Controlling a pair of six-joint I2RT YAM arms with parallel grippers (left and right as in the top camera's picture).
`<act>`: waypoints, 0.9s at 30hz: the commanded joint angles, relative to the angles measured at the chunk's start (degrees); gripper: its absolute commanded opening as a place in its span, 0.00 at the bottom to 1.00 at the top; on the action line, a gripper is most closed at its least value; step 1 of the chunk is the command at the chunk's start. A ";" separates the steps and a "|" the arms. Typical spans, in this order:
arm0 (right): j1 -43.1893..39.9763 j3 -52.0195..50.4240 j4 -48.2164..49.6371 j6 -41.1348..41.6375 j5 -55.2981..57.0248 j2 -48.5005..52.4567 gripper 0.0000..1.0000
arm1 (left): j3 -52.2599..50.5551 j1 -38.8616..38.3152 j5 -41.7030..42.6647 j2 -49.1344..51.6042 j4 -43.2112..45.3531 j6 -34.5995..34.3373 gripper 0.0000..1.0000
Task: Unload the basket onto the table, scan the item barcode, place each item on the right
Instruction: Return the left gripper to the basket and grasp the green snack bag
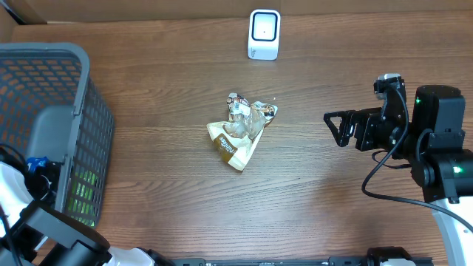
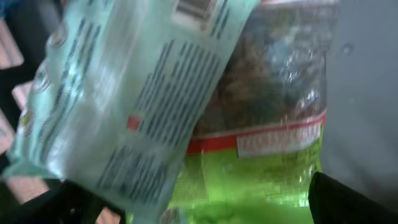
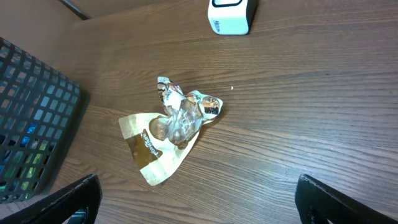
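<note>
1. Overhead view: the crumpled packet [image 1: 240,131] lies on the brown worktop [image 1: 162,96], approx. in the ctr, and nothing touches it. It is see-through w/ a tan and white part at the lower left.
2. Same view: the white scanner [image 1: 264,34] stands at the far edge of the worktop, well apart from the crumpled packet.
3. Same view: the grey mesh basket [image 1: 44,111] is at the left side. The left arm [image 1: 29,199] is at the near end of it, and its pincer is not clear to see here.
4. Same view: the right pincer [image 1: 336,127] hovers at the right side and points to the crumpled packet, w/ its fingers apart and nothing btw. them.
5. Left wrist view: very close and blurred. A pale packet [image 2: 124,106] w/ fine print lies slanted over a green packet [image 2: 261,143] that has a red stripe and a clear window.
6. Same view: the left pincer [image 2: 193,199] is spread wide, one dark finger in each bottom corner. It grips nothing; the packets are just under it.
7. Right wrist view: the crumpled packet [image 3: 171,127] lies free in the ctr, the scanner [image 3: 231,15] is at the top edge, the basket [image 3: 31,124] at the left.
8. Same view: the right pincer [image 3: 199,199] has its fingers [image 3: 336,196] far apart in the bottom corners, w/ only bare worktop btw. them.
</note>
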 commanded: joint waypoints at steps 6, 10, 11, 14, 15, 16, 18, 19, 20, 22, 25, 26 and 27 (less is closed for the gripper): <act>0.26 0.28 0.20 0.04 0.20 0.37 1.00 | -6.78 0.22 -2.38 -0.31 8.55 3.76 1.00; 0.26 0.28 0.24 0.02 0.20 1.20 1.00 | -10.80 0.22 -2.38 -0.28 12.92 3.74 0.96; 0.26 0.28 0.24 0.02 0.20 1.53 1.00 | -11.69 0.22 -2.14 -0.28 13.94 3.72 0.94; 0.26 0.28 0.22 0.04 0.17 2.56 1.00 | -13.14 0.22 -1.53 -0.28 15.61 2.84 0.82; 0.26 0.28 0.24 0.04 0.15 2.86 1.00 | -13.35 0.22 -1.38 -0.28 15.87 2.78 0.75; 0.26 0.28 0.24 0.04 0.09 3.06 1.00 | -13.40 0.22 -1.20 -0.28 15.96 2.80 0.68; 0.26 0.28 0.26 0.04 -0.02 3.32 1.00 | -13.40 0.22 -0.24 -0.28 16.15 2.86 0.46; 0.26 0.28 0.26 0.04 -0.02 3.34 1.00 | -13.40 0.22 0.17 -0.28 16.31 2.86 0.30; 0.26 0.28 0.26 0.04 -0.02 3.32 1.00 | -13.40 0.22 0.98 -0.28 16.50 2.84 0.09; 0.26 0.28 0.28 0.04 -0.02 3.32 1.00 | -13.14 0.22 3.26 -0.28 16.57 2.86 0.04; 0.26 0.28 0.28 0.04 -0.02 3.32 1.00 | -11.72 0.22 7.37 -0.31 16.35 3.10 0.04; 0.26 0.28 0.31 0.04 -0.02 3.32 1.00 | -10.80 0.22 9.18 -0.31 16.02 3.61 0.04; 0.26 0.28 0.31 0.04 -0.02 3.32 1.00 | -9.79 0.20 10.93 -0.33 15.65 4.15 0.04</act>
